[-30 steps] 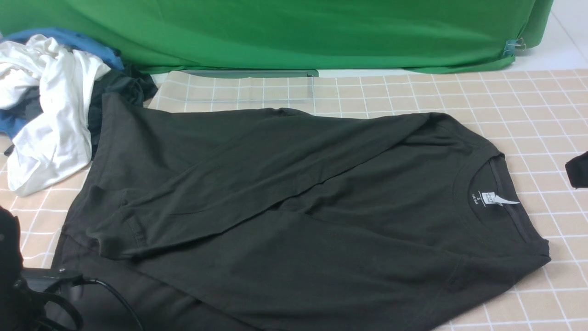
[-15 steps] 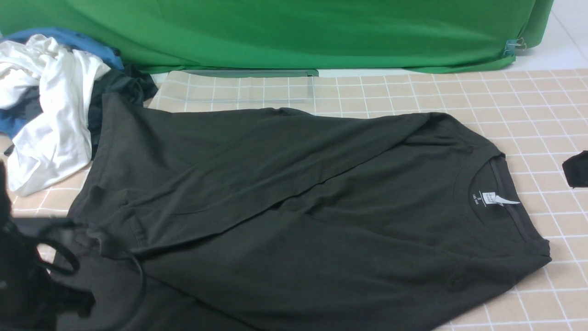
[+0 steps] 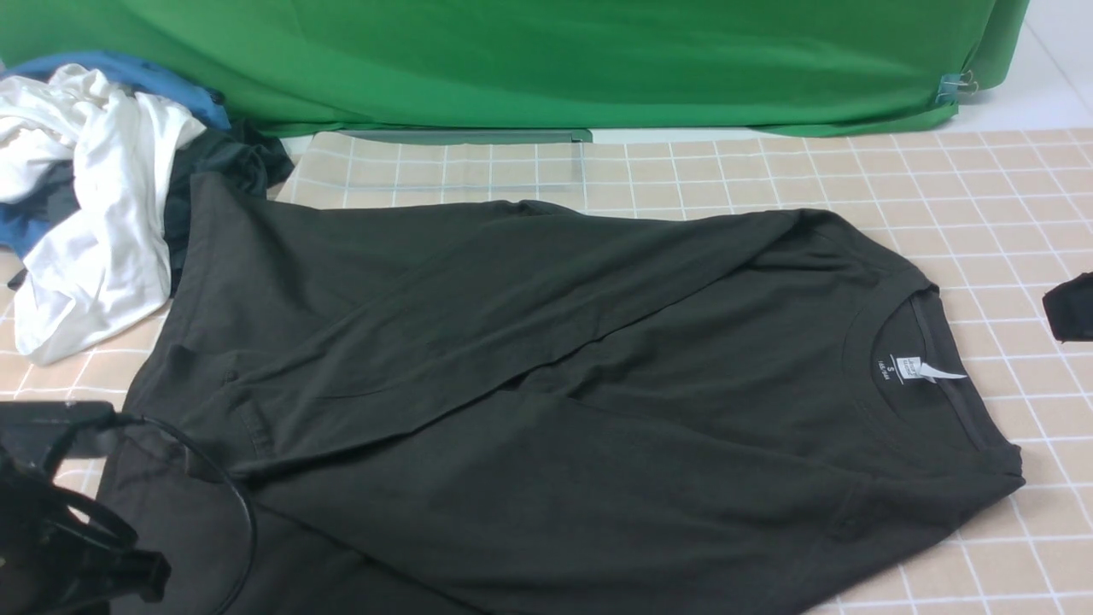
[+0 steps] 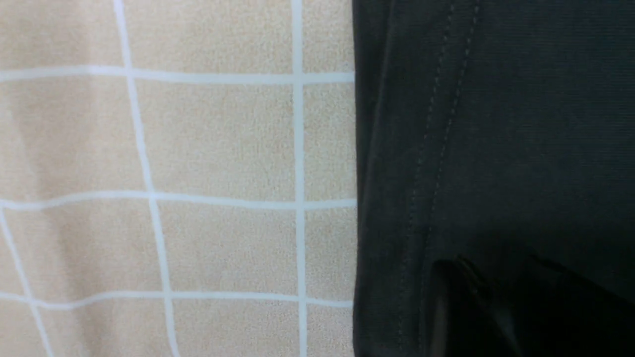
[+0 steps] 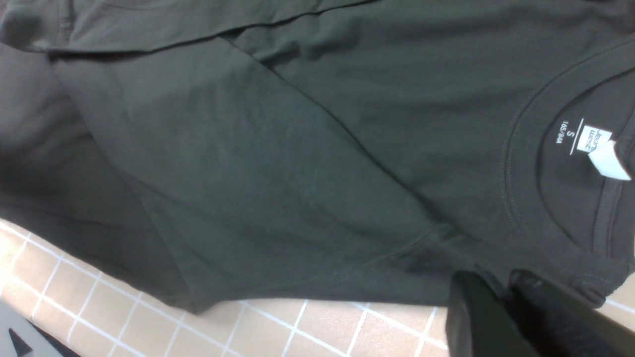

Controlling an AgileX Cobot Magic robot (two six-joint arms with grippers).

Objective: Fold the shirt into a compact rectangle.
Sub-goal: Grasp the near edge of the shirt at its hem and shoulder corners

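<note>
Far-left corner of the table (image 3: 982,196): clothes pile (image 3: 94,213) touches the shirt (image 3: 555,367) at its hem.

Near-left edge: left gripper (image 4: 496,302) over the hem. Fingers dark on dark, but slightly open; whether they are moving, I cannot tell.

Its cable (image 3: 243,512) loops over cloth by the cuff. A lift could snag there and pull the crossed sleeves loose.

Shirt lies mid-table, long axis left to right, collar pointing right.

Right gripper (image 5: 503,297) by the shoulder, fingers nearly together, gripping nothing. Not fully closed.
</note>
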